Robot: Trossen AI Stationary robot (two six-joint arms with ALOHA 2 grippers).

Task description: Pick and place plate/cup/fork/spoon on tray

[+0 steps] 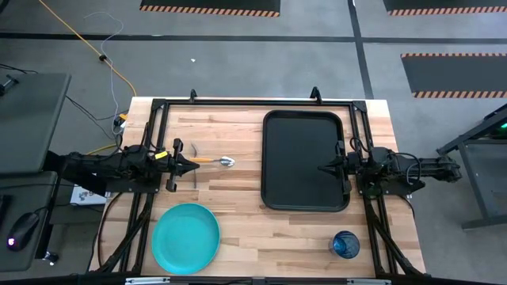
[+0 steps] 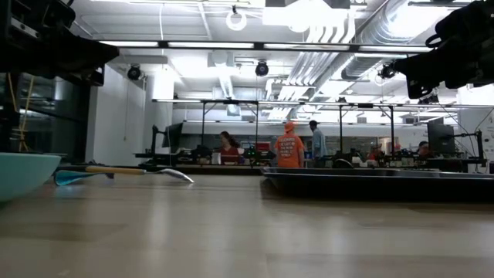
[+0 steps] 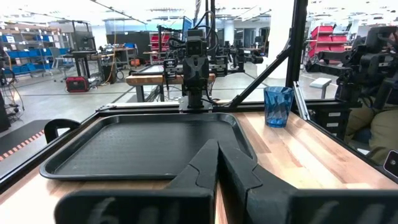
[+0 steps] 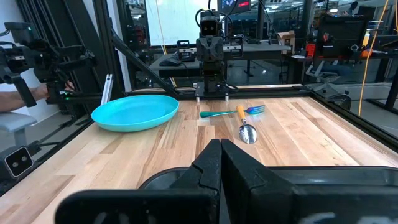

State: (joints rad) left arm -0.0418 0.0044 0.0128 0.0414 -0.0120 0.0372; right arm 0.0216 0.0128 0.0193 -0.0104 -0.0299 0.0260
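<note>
The turquoise plate (image 1: pixel 185 238) lies at the table's near left; it also shows in the right wrist view (image 4: pixel 135 112). The orange-handled spoon (image 1: pixel 215 161) lies left of the black tray (image 1: pixel 305 161), bowl toward the tray, with the thin bluish fork (image 4: pixel 231 112) crossed beneath its handle. The blue cup (image 1: pixel 345 245) stands upright at the near right, also in the left wrist view (image 3: pixel 277 106). My left gripper (image 1: pixel 195 165) is shut and empty above the spoon's handle end. My right gripper (image 1: pixel 322 168) is shut and empty over the tray's right part.
A black frame of bars (image 1: pixel 238 103) runs around the table's far and side edges. Bare wood lies between the plate and the cup along the near edge. People (image 2: pixel 290 150) stand in the room beyond the table.
</note>
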